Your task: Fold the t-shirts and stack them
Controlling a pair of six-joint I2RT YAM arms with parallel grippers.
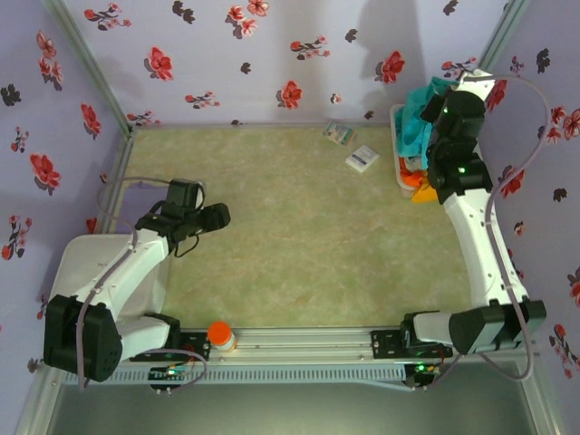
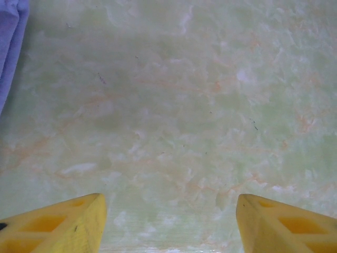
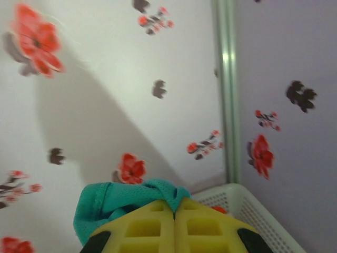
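A teal mesh t-shirt (image 3: pixel 113 203) is pinched between the yellow fingers of my right gripper (image 3: pixel 174 203), which is shut on a fold of it. From above, the teal t-shirt (image 1: pixel 419 122) hangs raised over the white lattice basket (image 1: pixel 399 149) at the back right corner, under my right wrist. An orange garment (image 1: pixel 422 188) shows at the basket's near end. My left gripper (image 1: pixel 217 216) hovers low over the left side of the table. In the left wrist view that gripper (image 2: pixel 169 203) is open, with bare tabletop between its fingers.
Two small white packets (image 1: pixel 362 159) (image 1: pixel 340 133) lie on the green marbled table (image 1: pixel 299 236) just left of the basket. An orange-capped bottle (image 1: pixel 220 335) stands on the front rail. Floral purple walls close in the back and sides. Pale purple cloth (image 2: pixel 10 47) edges the left wrist view.
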